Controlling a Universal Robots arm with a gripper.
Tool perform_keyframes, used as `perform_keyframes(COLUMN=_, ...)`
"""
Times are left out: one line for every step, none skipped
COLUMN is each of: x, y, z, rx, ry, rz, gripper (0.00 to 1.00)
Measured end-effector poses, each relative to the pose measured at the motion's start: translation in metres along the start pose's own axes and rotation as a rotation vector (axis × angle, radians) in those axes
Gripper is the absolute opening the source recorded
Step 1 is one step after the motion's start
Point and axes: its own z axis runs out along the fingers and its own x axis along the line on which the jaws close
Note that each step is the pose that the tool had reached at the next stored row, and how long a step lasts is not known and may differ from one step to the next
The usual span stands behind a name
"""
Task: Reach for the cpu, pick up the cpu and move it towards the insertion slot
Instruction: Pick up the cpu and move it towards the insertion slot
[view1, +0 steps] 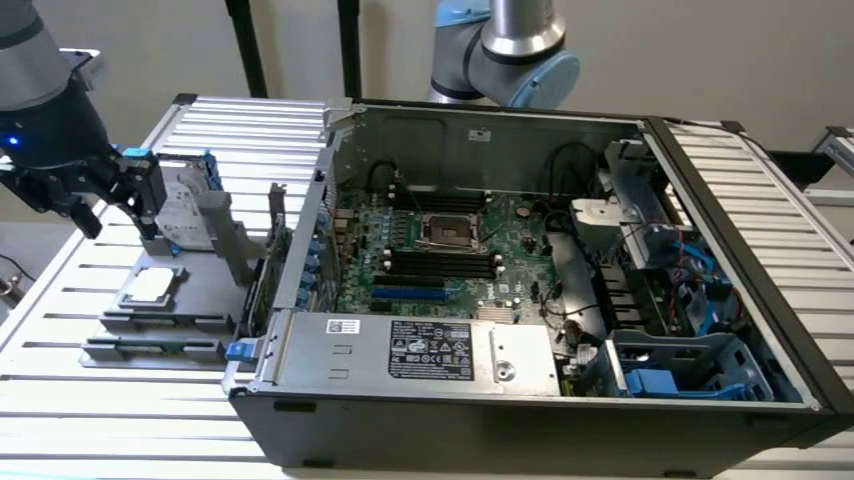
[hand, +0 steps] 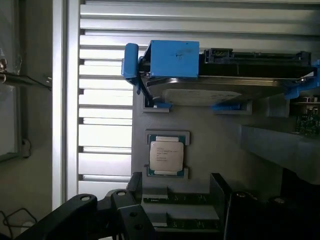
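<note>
One cpu (hand: 166, 156) in grey holder (hand: 215, 132), hard drive (hand: 225, 88) beside, pincer (view1: 118, 218) spread above

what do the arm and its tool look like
The arm is a silvery metal tube with rounded joints capped in pale blue. Its wrist end is grey and runs into a black housing with a small blue light. The tool is matte black, with two chunky, angular fingers that show round screw holes. No markings can be read.
</note>
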Motion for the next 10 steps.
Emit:
perform_keyframes(x=0.0, y=-0.0001, z=0.0018, rx=0.0, ry=-0.0001, rz=0.0, gripper=0.65)
perform_keyframes(x=0.0, y=-0.0003, z=0.0037, rx=0.0, ry=-0.0001, rz=0.0, gripper=0.65)
perform_keyframes(x=0.0, y=-0.0004, z=0.0055, rx=0.0, ry=-0.0001, rz=0.0, gripper=0.65)
perform_keyframes(x=0.0, y=-0.0006, z=0.0073, rx=0.0, ry=-0.0001, rz=0.0, gripper=0.65)
perform_keyframes(x=0.0, y=-0.0007, z=0.009, rx=-0.0001, ry=-0.0001, rz=0.0, gripper=0.65)
perform_keyframes(x=0.0, y=-0.0009, z=0.0109, rx=-0.0001, ry=-0.0002, rz=0.0, gripper=0.65)
perform_keyframes(x=0.0, y=-0.0011, z=0.0127, rx=0.0, ry=0.0, rz=0.0, gripper=0.65)
perform_keyframes(x=0.0, y=-0.0012, z=0.0145, rx=0.0, ry=-0.0001, rz=0.0, gripper=0.65)
perform_keyframes(x=0.0, y=-0.0014, z=0.0164, rx=0.0001, ry=0.0, rz=0.0, gripper=0.65)
perform_keyframes(x=0.0, y=-0.0015, z=0.0182, rx=0.0, ry=0.0, rz=0.0, gripper=0.65)
